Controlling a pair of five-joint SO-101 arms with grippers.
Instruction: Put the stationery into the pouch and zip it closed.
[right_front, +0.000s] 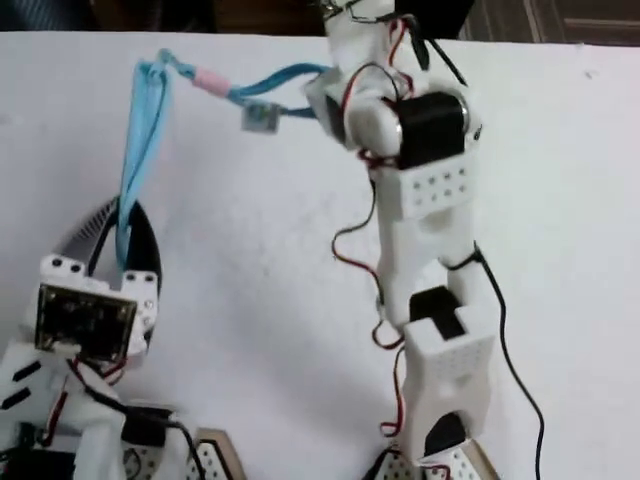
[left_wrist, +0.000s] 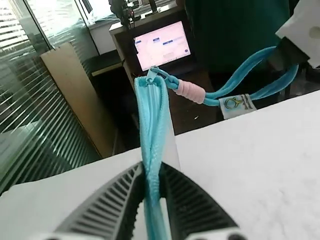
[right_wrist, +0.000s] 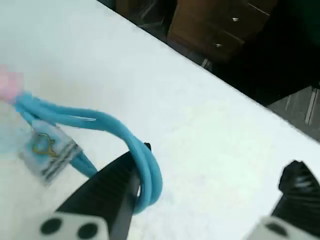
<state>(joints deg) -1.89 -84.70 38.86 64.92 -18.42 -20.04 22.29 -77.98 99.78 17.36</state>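
Note:
The light blue pouch (right_front: 140, 140) is held edge-up off the white table (right_front: 260, 300), and my left gripper (right_front: 125, 235) is shut on its near end. In the left wrist view the black fingers (left_wrist: 115, 200) pinch the zipper edge of the pouch (left_wrist: 152, 115). Its slider is at the far end by a pink bead (left_wrist: 190, 91). From there a blue wrist strap (right_front: 280, 80) with a small label tag (right_front: 260, 118) runs to my right gripper (right_front: 325, 95). The right gripper (right_wrist: 220, 157) is open, with the strap loop (right_wrist: 145, 175) hooked over one finger (right_wrist: 115, 190).
The table's far edge runs close behind the pouch and strap, with a dark room and a lit screen (left_wrist: 161, 46) beyond. The right arm's white body (right_front: 430, 250) crosses the table's middle right. Bare tabletop lies between the two arms.

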